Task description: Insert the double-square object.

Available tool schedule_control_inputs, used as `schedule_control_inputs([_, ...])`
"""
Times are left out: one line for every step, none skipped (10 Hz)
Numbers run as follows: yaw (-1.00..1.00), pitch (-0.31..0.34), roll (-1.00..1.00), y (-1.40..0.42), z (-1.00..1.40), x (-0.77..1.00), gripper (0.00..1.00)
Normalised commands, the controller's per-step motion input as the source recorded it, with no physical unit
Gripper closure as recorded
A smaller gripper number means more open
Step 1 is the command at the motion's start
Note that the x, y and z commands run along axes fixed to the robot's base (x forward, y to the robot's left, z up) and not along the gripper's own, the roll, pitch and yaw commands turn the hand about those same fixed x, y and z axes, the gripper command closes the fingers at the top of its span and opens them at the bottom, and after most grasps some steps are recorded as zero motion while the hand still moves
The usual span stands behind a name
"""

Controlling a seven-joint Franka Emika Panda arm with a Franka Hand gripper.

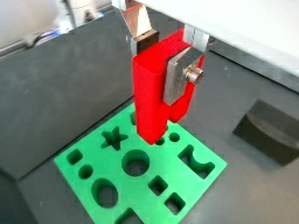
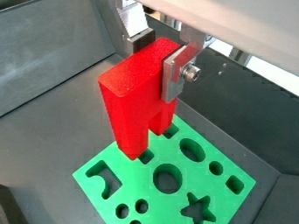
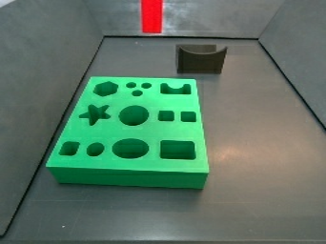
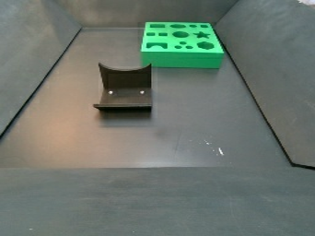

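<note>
The double-square object (image 1: 158,92), a bright red plastic piece with two parallel square-section legs joined at the top, hangs clamped between my fingers, legs pointing down. My gripper (image 2: 163,63) is closed on its upper, joined end; in both wrist views one silver finger plate (image 1: 184,72) lies flat against the side face of the piece, and the other finger is mostly hidden behind the red body. I judge the piece light and stiff, with smooth faces that could slide or twist in my pads if a leg catches on a hole edge, so the flat sides near the joined end are the right place to hold it, leaving both legs free.

Below the legs lies the green board with shaped holes (image 2: 176,175). In the wrist views the leg tips appear over the board's near region, but they hang well above it. In a side view only a strip of red (image 3: 152,14) shows at the top edge, well above the board (image 3: 133,129), which suggests it is not yet inserted. The dark grey block with a curved notch (image 3: 201,57) stands apart from the board.
</note>
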Motion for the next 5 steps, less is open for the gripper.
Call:
schedule_control_inputs([-0.81,-0.074,0.05,-0.05,-1.00,0.31,1.00])
schedule_control_inputs([-0.69,-0.074,0.06,-0.09,-1.00,0.45,1.00])
schedule_control_inputs([-0.74,-0.053,0.08,-0.09,-1.00,0.42,1.00])
schedule_control_inputs([-0.86,-0.040,0.08,-0.05,-1.00,0.26,1.00])
schedule_control_inputs([-1.00,-0.030,0.08,-0.05,-0.88,0.00,1.00])
